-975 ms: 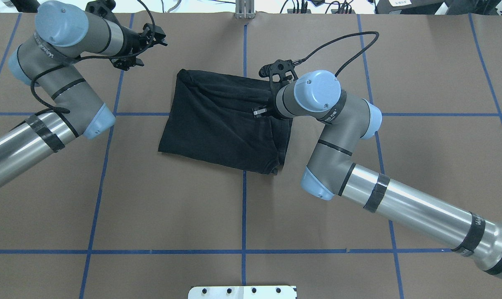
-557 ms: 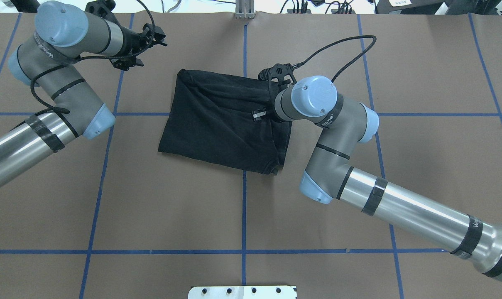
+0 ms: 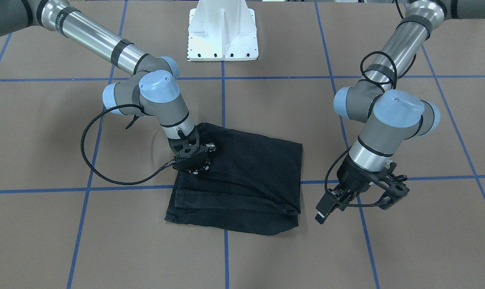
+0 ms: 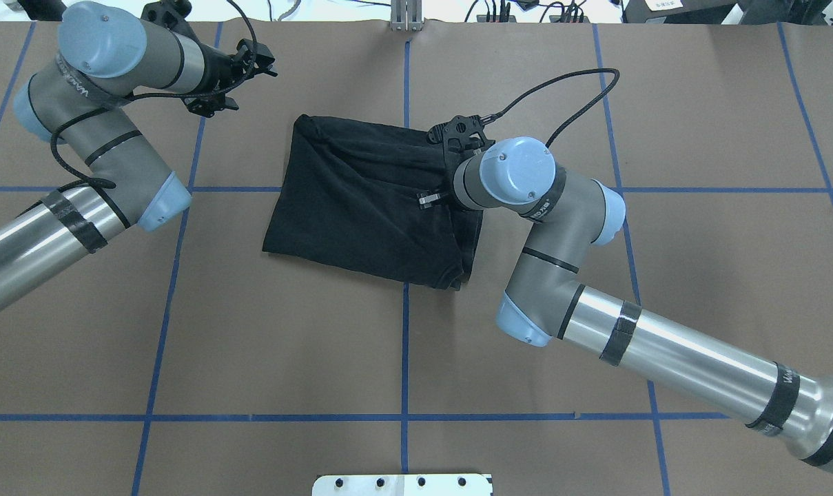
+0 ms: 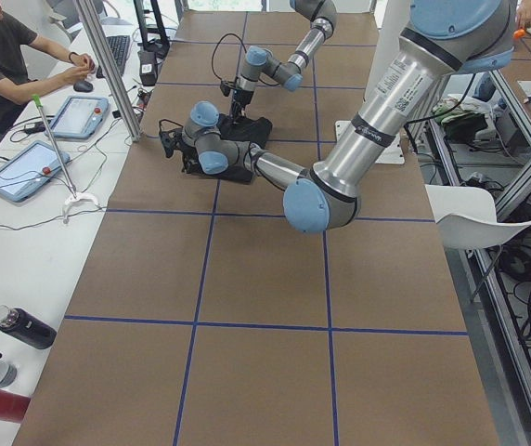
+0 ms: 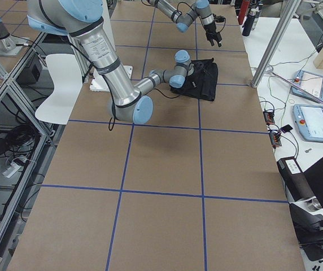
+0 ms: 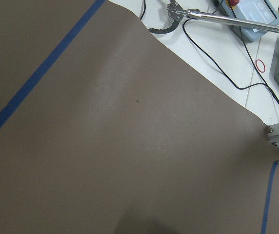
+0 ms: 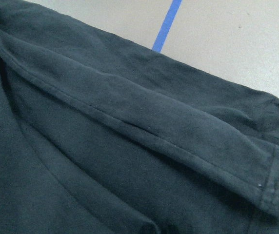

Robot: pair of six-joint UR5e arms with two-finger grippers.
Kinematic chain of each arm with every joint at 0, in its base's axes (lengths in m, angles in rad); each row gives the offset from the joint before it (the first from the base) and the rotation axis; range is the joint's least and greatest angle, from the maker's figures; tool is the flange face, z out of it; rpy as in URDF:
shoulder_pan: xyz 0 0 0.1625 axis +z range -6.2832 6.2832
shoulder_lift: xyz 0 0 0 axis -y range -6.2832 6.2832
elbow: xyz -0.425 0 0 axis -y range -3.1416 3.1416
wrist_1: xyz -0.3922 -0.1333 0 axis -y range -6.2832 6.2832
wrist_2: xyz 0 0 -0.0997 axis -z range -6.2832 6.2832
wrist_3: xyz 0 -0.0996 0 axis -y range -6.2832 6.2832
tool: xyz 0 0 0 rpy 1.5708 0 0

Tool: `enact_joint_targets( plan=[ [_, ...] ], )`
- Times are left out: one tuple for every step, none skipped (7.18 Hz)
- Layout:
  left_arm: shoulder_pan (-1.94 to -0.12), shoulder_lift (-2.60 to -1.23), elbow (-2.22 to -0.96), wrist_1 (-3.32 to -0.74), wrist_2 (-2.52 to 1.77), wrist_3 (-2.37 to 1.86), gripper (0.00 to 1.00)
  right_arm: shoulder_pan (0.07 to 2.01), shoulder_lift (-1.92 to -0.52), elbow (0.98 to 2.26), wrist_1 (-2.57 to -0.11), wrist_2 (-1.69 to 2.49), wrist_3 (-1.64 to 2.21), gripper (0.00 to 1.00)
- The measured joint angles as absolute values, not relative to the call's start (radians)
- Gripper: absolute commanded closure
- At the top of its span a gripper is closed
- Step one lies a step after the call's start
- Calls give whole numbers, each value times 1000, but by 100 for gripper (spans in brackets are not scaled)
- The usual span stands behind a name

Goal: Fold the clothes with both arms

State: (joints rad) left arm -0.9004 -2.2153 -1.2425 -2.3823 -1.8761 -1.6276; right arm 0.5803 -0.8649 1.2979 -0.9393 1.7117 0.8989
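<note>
One black T-shirt (image 4: 361, 207) lies folded at the middle of the surface (image 4: 285, 344). The front-facing view shows the right claw (image 3: 193, 159) down on the shirt's right edge, a spot the overhead view hides under the wrist. Its wrist camera fills with hems, so I cannot tell its spread. The left claw (image 3: 326, 206) hangs left of the shirt, apart from it, its gap wide.

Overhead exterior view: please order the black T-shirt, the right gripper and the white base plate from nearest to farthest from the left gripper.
1. Black T-shirt, at the table's centre, just right of the left gripper.
2. Right gripper, over the shirt's right part, mostly hidden under its own wrist.
3. White base plate, at the view's bottom edge, on the robot's side.
</note>
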Motion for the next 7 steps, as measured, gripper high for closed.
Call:
enact_joint_targets(
  plan=[
    [-900, -2216, -1243, -2382, -1876, -1628, 0, 581, -866, 1300, -939, 1712, 899, 100],
    [-900, -2216, -1243, -2382, -1876, -1628, 0, 585, -867, 1304, -938, 1714, 900, 100],
    [-900, -2216, -1243, -2382, -1876, -1628, 0, 596, -865, 1309, -937, 1719, 901, 100],
    [-900, -2216, -1243, -2382, -1876, -1628, 0, 615, -863, 1317, -937, 1730, 902, 100],
    [-900, -2217, -1244, -2382, -1876, -1628, 0, 639, -863, 1326, -938, 1744, 902, 100],
    [-900, -2217, -1244, -2382, -1876, -1628, 0, 655, -864, 1326, -939, 1751, 902, 100],
    [-900, -2217, -1245, -2382, -1876, -1628, 0, 663, -865, 1323, -940, 1753, 902, 66]
  ],
)
